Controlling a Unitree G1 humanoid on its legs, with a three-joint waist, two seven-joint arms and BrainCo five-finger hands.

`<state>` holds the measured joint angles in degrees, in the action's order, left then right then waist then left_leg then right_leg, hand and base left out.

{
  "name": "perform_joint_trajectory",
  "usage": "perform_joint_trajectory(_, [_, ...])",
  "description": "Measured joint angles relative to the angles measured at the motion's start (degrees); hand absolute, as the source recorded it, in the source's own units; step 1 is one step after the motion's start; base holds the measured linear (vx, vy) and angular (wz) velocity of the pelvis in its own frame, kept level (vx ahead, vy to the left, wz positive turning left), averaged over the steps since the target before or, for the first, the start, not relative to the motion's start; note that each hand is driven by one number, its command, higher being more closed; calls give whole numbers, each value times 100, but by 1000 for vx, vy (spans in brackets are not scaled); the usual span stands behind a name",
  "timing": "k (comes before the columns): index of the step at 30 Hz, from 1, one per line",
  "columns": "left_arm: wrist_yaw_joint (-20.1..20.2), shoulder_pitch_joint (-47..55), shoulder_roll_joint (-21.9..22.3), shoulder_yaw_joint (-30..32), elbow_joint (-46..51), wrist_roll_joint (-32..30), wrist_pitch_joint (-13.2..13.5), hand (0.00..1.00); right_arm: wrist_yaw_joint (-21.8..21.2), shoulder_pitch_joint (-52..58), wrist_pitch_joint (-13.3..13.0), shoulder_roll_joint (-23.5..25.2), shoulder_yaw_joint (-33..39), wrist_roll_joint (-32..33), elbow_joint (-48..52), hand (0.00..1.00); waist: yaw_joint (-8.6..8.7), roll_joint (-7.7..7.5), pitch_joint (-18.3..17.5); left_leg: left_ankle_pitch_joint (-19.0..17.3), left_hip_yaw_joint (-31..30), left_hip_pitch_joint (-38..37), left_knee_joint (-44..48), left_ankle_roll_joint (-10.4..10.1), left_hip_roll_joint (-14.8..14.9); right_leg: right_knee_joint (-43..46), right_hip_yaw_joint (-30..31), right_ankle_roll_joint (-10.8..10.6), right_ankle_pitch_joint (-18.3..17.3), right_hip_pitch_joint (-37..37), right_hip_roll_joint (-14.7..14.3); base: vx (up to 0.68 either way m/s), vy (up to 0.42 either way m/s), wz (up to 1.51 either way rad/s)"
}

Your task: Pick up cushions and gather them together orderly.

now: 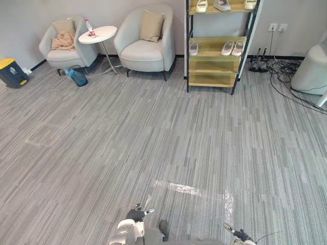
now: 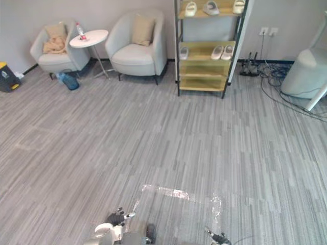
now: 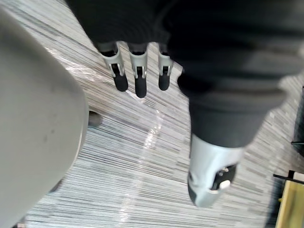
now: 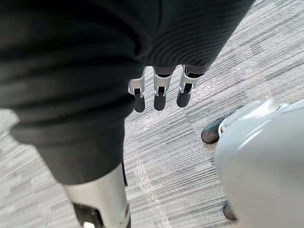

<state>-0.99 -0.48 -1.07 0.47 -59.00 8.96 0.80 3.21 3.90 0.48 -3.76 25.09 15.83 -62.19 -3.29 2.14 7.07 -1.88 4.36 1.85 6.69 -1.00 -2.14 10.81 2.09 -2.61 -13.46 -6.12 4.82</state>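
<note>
Where rounded armchairs [image 1: 145,51] stand, square tan cushions [image 1: 152,25] (soft fabric), striped carpet [image 1: 153,132].

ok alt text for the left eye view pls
At the far wall, one beige cushion leans in the left armchair and a second cushion in the right armchair, a round table between. The left hand and right hand hang open, low.
</note>
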Motion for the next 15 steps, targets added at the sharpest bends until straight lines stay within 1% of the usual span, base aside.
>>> perform_joint_trajectory(1, [12, -8, -14, 0, -3, 0, 0, 0, -2, 0, 2, 5, 0, -1, 0, 0, -7, -21, 1, -22, 28, -20, -1, 31, -23, 9, 30, -15, -9, -5, 28, 317, 159, -25])
perform_joint_trajectory(2, [20, -7, -52, -14, -6, -10, 2, 0, -5, 2, 4, 27, -4, -14, 4, 0, -32, -79, -20, -90, 126, -121, -17, 135, -133, 109, 152, -72, -43, -12, 134, 262, 149, -24])
perform_joint_trajectory(3, [24, 0, -76, -55, -15, -33, -4, 0, -9, -12, 4, 28, -4, -21, 11, 0, -32, -66, -24, -174, 146, -254, -64, 239, -194, 274, 208, -92, -49, -19, 192, 247, 143, -23])
perform_joint_trajectory(4, [26, 4, -76, -89, -13, -36, -9, 0, -13, -22, 3, 32, -10, -21, 18, 0, -35, -55, -28, -234, 154, -331, -85, 266, -217, 470, 229, -147, -82, 19, 211, 213, 122, -16])
perform_joint_trajectory(5, [27, 9, -77, -144, -11, -36, -8, 0, -22, -28, 4, 45, -49, -33, 22, 0, -63, -46, -24, -293, 177, -508, -168, 303, -255, 951, 272, -285, -165, 143, 233, 186, 93, -12])
perform_joint_trajectory(6, [28, 26, -85, -160, -6, -36, -7, 0, -44, -27, 6, 82, -66, -116, 24, 0, -80, -39, -25, -322, 202, -706, -248, 343, -283, 1617, 319, -388, -208, 349, 245, 176, 80, -6])
perform_joint_trajectory(7, [27, 59, -95, -164, -4, -36, -11, 0, -62, -24, 7, 113, -80, -206, 26, 0, -75, -10, -11, -369, 190, -843, -264, 382, -281, 2115, 304, -497, -222, 523, 269, 162, 49, 3])
perform_joint_trajectory(8, [24, 94, -97, -163, -4, -35, -10, 0, -83, -18, 2, 110, -77, -234, 42, 0, -52, 11, -36, -408, 177, -949, -267, 411, -283, 2382, 224, -504, -268, 635, 295, 144, 25, 8])
perform_joint_trajectory(9, [22, 123, -95, -164, -7, -35, -14, 0, -86, -29, 4, 87, -78, -235, 42, 0, -45, 40, -59, -422, 146, -1006, -282, 419, -278, 2441, 111, -431, -323, 768, 329, 144, 6, 16])
perform_joint_trajectory(11, [17, 140, -109, -164, -18, -32, -18, 0, -86, -42, 2, 81, -76, -237, 39, 0, -34, 54, -75, -424, 84, -999, -282, 421, -259, 2284, -11, -416, -344, 933, 340, 78, -20, 26])
perform_joint_trajectory(12, [12, 160, -171, -173, -21, -25, -16, 0, -84, -24, -1, 71, -24, -234, 15, 0, -31, 41, -65, -433, -62, -981, -260, 403, -271, 1585, -143, -266, -81, 969, 323, 50, -55, 41])
perform_joint_trajectory(13, [5, 149, -208, -212, -33, -28, -12, 0, -82, 5, 1, 73, 80, -228, -13, 0, -12, -6, -48, -488, -229, -985, -229, 324, -311, 1266, -223, -247, 56, 890, 331, 74, -101, 55])
perform_joint_trajectory(14, [5, 121, -207, -218, -87, -27, -21, 0, -70, 44, 3, 62, 223, -224, -44, 0, -4, 24, -80, -498, -338, -985, -233, 309, -287, 999, -323, -243, 43, 726, 319, 68, -117, 36])
perform_joint_trajectory(15, [6, 131, -200, -215, -139, -26, -27, 0, -61, 66, 4, 46, 317, -224, -92, 0, -38, 37, -93, -503, -361, -983, -245, 298, -259, 687, -358, -241, 45, 567, 294, 46, -121, 18])
